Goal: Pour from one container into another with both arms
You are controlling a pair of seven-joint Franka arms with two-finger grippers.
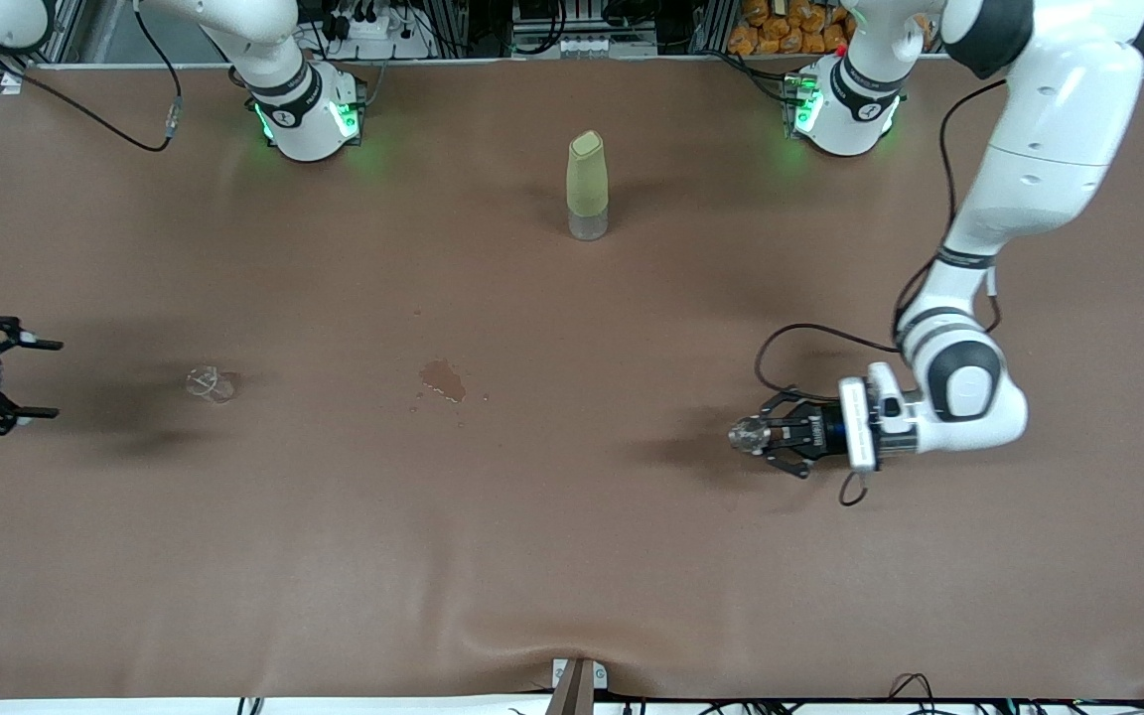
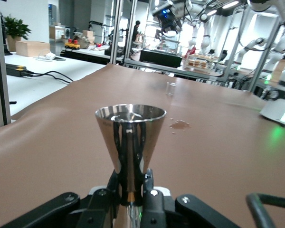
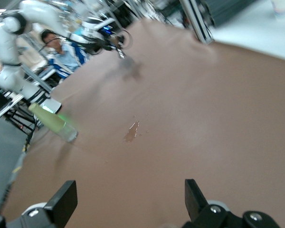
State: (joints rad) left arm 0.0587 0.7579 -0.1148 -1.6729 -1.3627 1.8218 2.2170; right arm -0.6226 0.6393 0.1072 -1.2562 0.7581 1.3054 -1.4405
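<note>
The clear cup (image 1: 211,383) stands on the tabletop (image 1: 572,556), toward the right arm's end from the spill (image 1: 444,380). The wide-open, empty right end effector (image 1: 34,377) hovers near the cup. The left end effector (image 1: 766,435) grips the jigger (image 1: 749,434) well apart.

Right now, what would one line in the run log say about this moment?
left pincer: shut on jigger, upright | right pincer: open, empty, beside clear cup | spill on table

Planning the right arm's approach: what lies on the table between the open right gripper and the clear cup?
Nothing: in the front view only bare brown table separates the right gripper from the clear cup. The spill lies past the cup, toward the left arm's end.
</note>
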